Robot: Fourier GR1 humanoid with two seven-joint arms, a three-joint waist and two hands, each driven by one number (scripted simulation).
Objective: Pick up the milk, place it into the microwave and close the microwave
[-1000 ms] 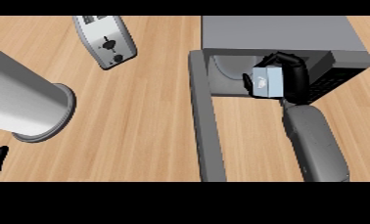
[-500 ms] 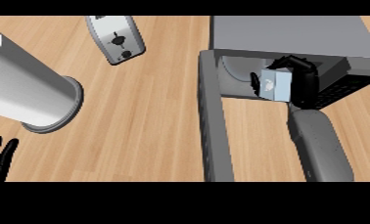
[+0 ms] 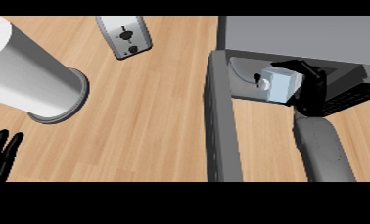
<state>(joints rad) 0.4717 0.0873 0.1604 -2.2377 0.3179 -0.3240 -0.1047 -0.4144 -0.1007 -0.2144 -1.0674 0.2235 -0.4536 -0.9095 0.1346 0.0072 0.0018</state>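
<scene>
Milk: you see the pale blue-grey milk carton point(image 3: 279, 85) at the mouth of the microwave point(image 3: 289, 37), just past the front edge of the cavity and to its right half. It sits tilted, one corner toward you. You cannot tell whether it touches the cavity floor.

Right hand: your right hand point(image 3: 312, 88) is wrapped round the carton from the right and behind, its black fingers curled over the top and far side. The thumb side is hidden by the carton.

Right forearm: the grey forearm point(image 3: 325, 154) comes up from the lower edge, right of the door, and ends at the microwave's opening.

Microwave door: the door point(image 3: 219, 130) stands wide open. You see it edge-on, as a long grey bar running from the microwave's left front corner down to the bottom of the view.

Left hand: your left hand point(image 3: 9, 149) shows only as fingertips at the lower left edge, fingers straight and pointing up, holding nothing, well apart from the milk.

Counter: the wooden counter point(image 3: 151, 120) also carries a toaster point(image 3: 124, 36) at the top, left of the microwave, and a tall pale cylinder point(image 3: 33, 76) at the left, above your left hand.
</scene>
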